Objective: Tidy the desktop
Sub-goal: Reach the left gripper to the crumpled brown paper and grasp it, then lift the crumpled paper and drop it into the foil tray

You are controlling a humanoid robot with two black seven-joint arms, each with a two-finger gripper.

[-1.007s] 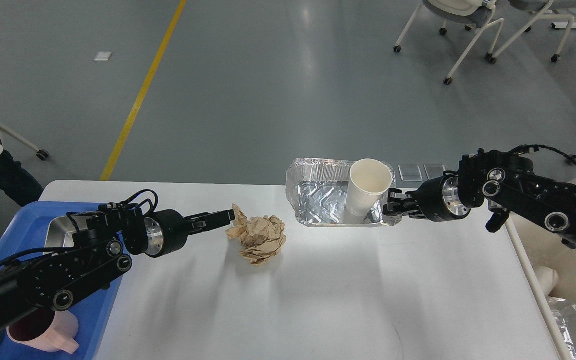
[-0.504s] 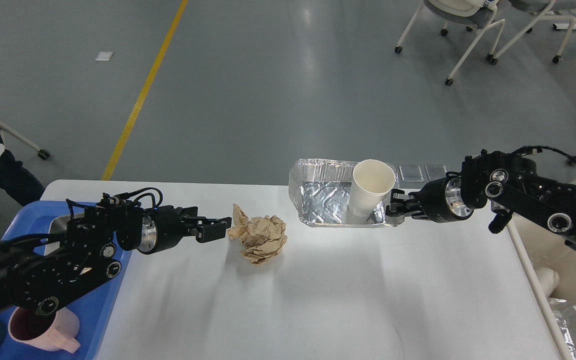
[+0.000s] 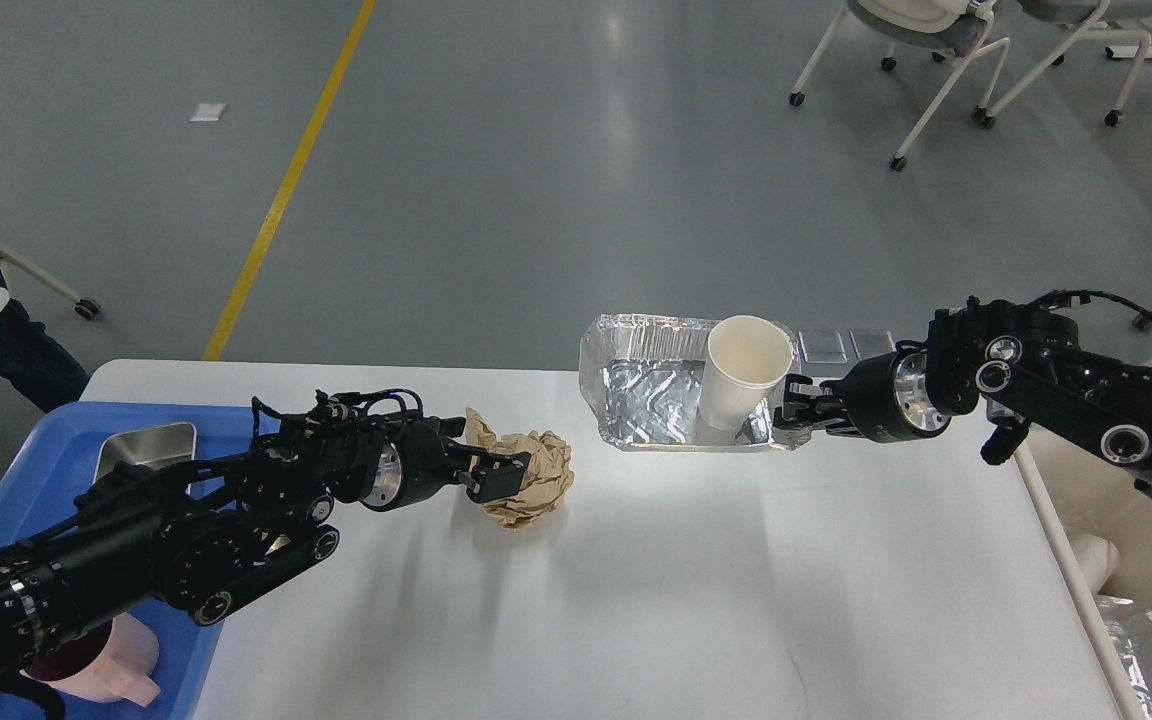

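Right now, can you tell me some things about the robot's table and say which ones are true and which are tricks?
1. The paper cup stands inside the foil tray. True.
2. The crumpled brown paper lies in the blue tray. False: it lies on the desktop.
3. The left gripper is at the crumpled paper. True.
4. The pink mug sits beside the foil tray. False: it sits on the blue tray.

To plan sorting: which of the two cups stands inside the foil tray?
The white paper cup, upright in the foil tray; the pink cup sits on the blue tray.
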